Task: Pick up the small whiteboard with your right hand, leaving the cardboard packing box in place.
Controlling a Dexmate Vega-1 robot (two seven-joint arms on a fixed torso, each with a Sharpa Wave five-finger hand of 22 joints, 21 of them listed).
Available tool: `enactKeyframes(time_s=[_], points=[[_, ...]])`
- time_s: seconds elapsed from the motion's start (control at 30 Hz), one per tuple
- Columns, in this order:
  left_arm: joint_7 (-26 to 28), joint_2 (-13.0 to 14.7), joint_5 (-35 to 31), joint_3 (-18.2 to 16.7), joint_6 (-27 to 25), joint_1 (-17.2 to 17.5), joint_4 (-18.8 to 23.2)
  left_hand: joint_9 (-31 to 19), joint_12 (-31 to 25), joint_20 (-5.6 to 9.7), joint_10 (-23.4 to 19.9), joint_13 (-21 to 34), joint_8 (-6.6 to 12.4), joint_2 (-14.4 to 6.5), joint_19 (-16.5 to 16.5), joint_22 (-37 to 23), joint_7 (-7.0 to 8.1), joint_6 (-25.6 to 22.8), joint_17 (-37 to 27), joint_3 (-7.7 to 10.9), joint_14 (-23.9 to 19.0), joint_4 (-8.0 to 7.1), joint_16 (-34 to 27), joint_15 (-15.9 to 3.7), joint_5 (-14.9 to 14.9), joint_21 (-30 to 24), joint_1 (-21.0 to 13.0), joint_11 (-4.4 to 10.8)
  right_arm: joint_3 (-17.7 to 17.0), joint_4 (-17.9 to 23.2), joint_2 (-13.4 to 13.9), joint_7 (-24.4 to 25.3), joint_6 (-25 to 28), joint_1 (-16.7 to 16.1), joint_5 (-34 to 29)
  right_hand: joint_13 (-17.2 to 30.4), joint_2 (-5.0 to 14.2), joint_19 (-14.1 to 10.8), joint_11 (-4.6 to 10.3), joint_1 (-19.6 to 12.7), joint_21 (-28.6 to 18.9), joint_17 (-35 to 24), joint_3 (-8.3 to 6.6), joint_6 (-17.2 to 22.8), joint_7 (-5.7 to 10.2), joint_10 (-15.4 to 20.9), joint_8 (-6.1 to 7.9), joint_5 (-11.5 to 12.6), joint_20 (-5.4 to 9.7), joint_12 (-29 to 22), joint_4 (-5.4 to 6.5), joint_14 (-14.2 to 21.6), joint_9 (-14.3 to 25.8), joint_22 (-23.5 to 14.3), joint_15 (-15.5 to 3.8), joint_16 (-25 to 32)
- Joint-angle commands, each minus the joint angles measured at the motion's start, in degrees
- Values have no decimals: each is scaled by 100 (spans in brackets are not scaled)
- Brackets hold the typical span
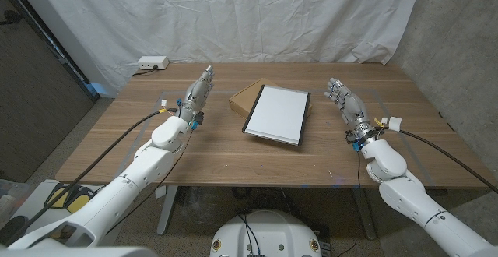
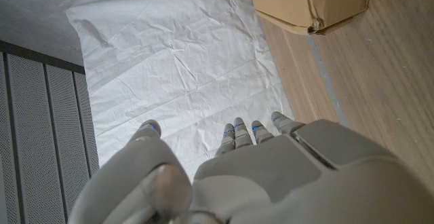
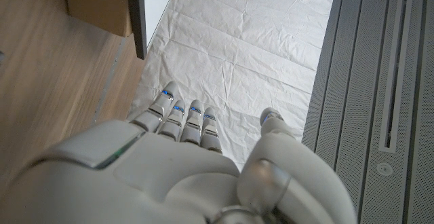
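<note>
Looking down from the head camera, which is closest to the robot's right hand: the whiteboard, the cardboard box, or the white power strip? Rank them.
From the right hand:
1. Whiteboard, table middle, nearest.
2. Cardboard box, under the whiteboard's far-left side.
3. Power strip, far left corner, farthest.

We see the small whiteboard (image 1: 276, 114) lying on the cardboard packing box (image 1: 243, 97) on the table (image 1: 327, 160), between our two hands. It sits to the right of the left hand (image 1: 197, 95) and to the left of the right hand (image 1: 347, 107), apart from both. The box juts out from under the board on the side toward the left hand. Beyond the left hand, at the table's far edge, lies a power strip (image 1: 152, 64).
</note>
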State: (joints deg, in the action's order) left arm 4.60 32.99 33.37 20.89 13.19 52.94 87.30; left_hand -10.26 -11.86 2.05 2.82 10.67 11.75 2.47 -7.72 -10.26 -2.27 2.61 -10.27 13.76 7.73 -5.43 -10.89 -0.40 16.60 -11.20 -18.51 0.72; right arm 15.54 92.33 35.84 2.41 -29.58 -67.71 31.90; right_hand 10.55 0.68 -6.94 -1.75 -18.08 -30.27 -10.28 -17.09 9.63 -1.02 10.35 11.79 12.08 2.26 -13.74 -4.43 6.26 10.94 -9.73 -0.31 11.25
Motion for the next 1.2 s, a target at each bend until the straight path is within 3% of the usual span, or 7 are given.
enactKeyframes(time_s=[0.03, 0.8, 1.2], points=[[-74, -81, 30, 60, 23, -78, -158, -31, -3, 168, -31, 2, -17, 4, 35, -15, 14, -23, -12, 3, -31, 38, 1, -23, -15, -40, -75, -4, -60, 220, 4, 64, -266, -293, -183, 7, 28, -75, -1, -67, 22, -17, -7, 96, 13, 98, 61, -27, 247, -47, -59, 77, 9, -27, -13, 42], [-116, -219, -18, 179, 91, -163, -305, -31, -1, 192, -47, 1, -20, -15, 46, -17, -5, -44, -13, -7, -45, 51, 4, -7, -33, -45, -101, -29, -242, 666, 126, 59, -356, -866, -101, 12, 53, -186, 9, -149, 58, -26, -32, 224, 41, 221, 79, -54, 219, -65, -120, 182, 11, -31, -11, 55], [77, -50, -103, 144, -85, 5, 78, -32, 3, 168, -45, 1, -25, -22, 47, -17, 2, -50, -14, -14, -51, 57, 5, -8, -43, -45, -114, -13, -373, 788, 122, 92, -571, -1169, -211, 14, 63, -236, 24, -179, 79, -31, -40, 298, 81, 301, 91, -69, 227, -82, -144, 227, 13, -33, -23, 58]])
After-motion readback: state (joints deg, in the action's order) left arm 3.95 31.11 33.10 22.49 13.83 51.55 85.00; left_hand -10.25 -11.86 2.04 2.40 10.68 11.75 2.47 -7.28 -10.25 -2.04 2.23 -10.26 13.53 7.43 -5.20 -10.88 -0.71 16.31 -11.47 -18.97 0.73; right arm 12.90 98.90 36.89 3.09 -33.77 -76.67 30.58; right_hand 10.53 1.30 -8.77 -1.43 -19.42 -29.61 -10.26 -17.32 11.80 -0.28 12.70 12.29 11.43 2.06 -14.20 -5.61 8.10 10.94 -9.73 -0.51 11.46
